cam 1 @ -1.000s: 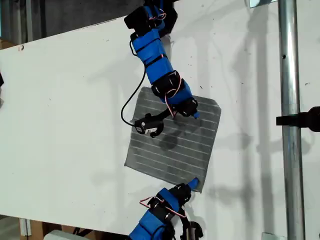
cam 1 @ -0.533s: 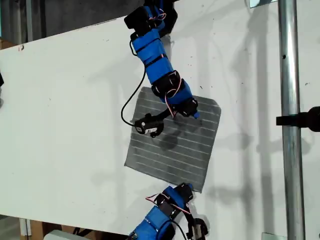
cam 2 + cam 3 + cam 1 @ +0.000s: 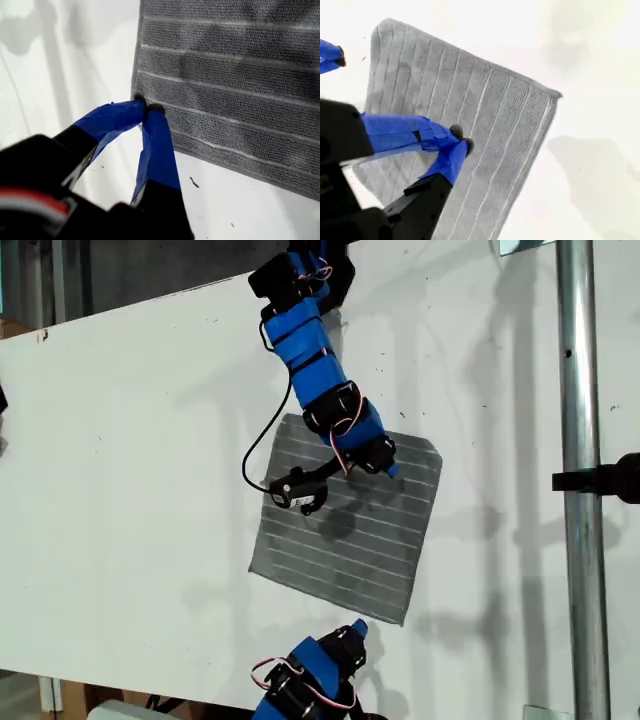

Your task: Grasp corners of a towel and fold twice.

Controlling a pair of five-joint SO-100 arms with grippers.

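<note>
Grey terry with thin white stripes: the towel (image 3: 340, 540) lies flat and unfolded on the white table (image 3: 130, 440), near the middle of the exterior view, set askew so its corners point diagonally.

My first gripper (image 3: 357, 628) sits just off the towel's lower edge in the exterior view. Its blue fingers (image 3: 150, 145) are pressed together on nothing. The nearest corner (image 3: 398, 618) is just beside the tips, toward the exterior view's right; from the wrist the tips line up with that corner, and the stripes run away across the cloth.

My second gripper (image 3: 388, 465) hangs over the cloth near its upper edge in the exterior view, tips touching and also empty as far as I can tell. The corner closest to it (image 3: 432, 445) lies toward the exterior view's upper right.

I judge that no fold has been made. Each gripper must open and reach its own corner on the same side edge.

A black cable (image 3: 255, 445) loops over the table beside the towel's far side. A metal pole (image 3: 578, 480) stands well apart. Neither blocks the way.
</note>
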